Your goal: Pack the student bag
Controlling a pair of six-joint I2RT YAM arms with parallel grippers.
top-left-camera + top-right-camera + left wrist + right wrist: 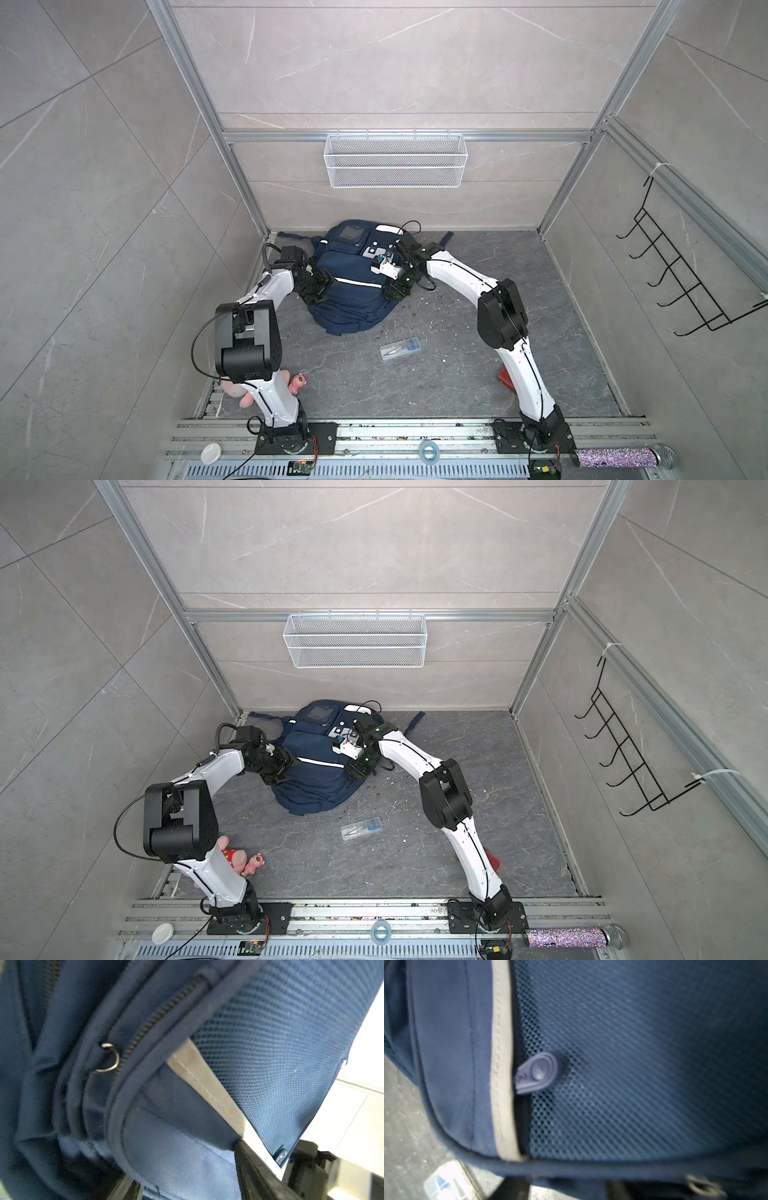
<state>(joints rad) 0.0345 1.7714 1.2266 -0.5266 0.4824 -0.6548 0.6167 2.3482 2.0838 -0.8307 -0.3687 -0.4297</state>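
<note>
The student bag point(353, 299) point(316, 783), a navy backpack with white stripes, lies flat on the grey floor near the back wall. My left gripper point(322, 286) point(282, 771) is at its left edge. In the left wrist view its fingers point(255, 1167) stand wide apart, and bag fabric point(176, 1157) fills the gap beside a zip with a metal ring point(110, 1059). My right gripper point(395, 291) point(355, 769) is at the bag's right edge. Its jaws are apart just short of the piped rim point(571, 1164), below the mesh pocket point(633, 1064) and a rubber zip tab point(539, 1072).
A clear plastic case point(400, 349) point(446, 1184) lies on the floor in front of the bag. A pink plush toy point(297, 382) sits by the left arm's base and a red object point(505, 379) behind the right arm. A white mesh basket point(395, 160) and a black hook rack point(685, 270) hang on the walls.
</note>
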